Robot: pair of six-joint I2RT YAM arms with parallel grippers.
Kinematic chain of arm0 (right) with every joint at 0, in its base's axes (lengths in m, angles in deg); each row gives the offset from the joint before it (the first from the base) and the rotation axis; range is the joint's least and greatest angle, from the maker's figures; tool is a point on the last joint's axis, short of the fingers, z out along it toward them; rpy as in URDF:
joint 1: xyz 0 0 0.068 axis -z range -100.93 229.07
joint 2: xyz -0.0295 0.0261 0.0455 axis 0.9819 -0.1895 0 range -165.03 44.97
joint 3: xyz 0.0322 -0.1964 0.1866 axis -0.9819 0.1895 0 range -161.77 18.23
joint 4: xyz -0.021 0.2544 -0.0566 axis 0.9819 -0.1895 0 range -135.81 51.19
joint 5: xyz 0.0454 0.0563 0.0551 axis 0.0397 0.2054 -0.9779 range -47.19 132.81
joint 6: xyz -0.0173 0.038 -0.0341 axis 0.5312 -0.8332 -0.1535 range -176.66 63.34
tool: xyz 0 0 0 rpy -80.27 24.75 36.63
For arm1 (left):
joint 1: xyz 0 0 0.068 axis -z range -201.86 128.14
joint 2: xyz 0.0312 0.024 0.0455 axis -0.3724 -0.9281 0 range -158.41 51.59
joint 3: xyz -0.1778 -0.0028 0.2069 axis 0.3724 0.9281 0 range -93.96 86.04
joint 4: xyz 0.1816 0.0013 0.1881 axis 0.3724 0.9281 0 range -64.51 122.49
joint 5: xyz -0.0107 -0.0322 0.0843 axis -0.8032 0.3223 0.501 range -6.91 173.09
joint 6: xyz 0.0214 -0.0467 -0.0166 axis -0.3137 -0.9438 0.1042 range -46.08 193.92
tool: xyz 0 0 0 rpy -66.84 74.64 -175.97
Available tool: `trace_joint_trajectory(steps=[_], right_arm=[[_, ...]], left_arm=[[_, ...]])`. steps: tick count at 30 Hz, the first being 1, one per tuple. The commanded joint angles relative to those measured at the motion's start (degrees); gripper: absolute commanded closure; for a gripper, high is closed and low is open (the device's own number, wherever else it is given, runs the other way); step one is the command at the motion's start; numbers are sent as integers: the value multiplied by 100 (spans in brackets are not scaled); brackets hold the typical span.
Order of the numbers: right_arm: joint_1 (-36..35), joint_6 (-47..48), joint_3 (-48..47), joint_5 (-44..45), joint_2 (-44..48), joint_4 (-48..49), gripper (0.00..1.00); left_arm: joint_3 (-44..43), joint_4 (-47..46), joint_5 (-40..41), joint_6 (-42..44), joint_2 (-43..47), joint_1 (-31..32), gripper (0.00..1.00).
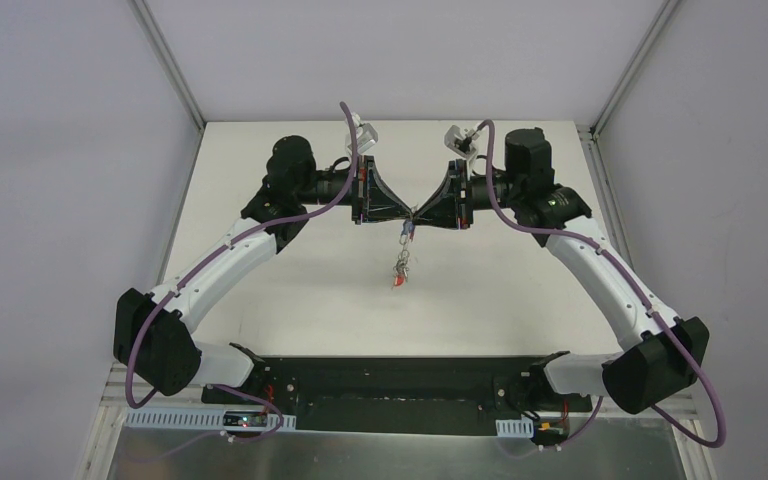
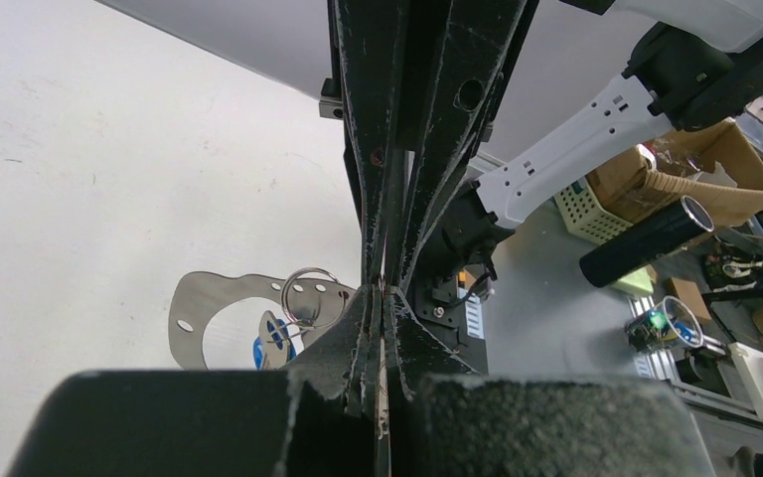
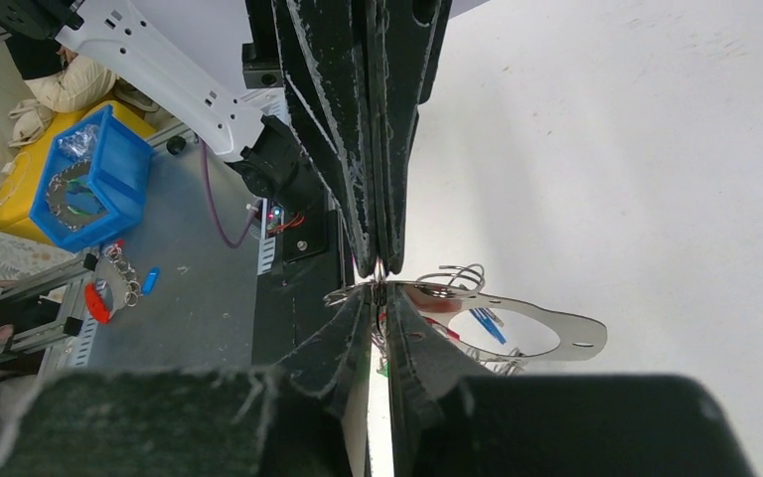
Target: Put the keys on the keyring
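Above the white table (image 1: 290, 290), the 2 arms meet tip to tip. The left gripper (image 1: 407, 212) clamps the grey keyring (image 3: 556, 320). The right gripper (image 1: 423, 212) is nearly closed, its grip unclear. The keys (image 1: 400, 265) dangle beneath the tips.

You see a white tabletop (image 1: 520, 290), plain grey walls (image 1: 60, 150) around it, an aluminium frame post (image 1: 170, 60) at your left corner, beyond the table a blue bin (image 3: 94, 179) against a yellow crate (image 3: 20, 214), an open cardboard box (image 2: 700, 174), a pale green basket (image 2: 591, 214), a black cylinder (image 2: 646, 243) beside it
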Motion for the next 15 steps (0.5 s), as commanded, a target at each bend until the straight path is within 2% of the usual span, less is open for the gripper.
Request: trace_joint_trajectory(steps=[1, 7, 10, 12, 15], right_arm=[[-34, -313, 67, -356, -3, 505, 91], [-32, -66, 91, -237, 59, 307, 100], [-36, 466, -176, 1, 53, -297, 100], [-101, 905, -422, 246, 16, -819, 100], [-363, 1510, -704, 691, -63, -1525, 100]], left_arm=[[-59, -329, -39, 31, 37, -7, 100], [-78, -308, -42, 39, 41, -29, 100], [-104, -253, -132, 126, 77, -57, 100], [-227, 152, -287, 496, 136, -60, 99], [-537, 1250, -268, 1408, 241, -60, 82]])
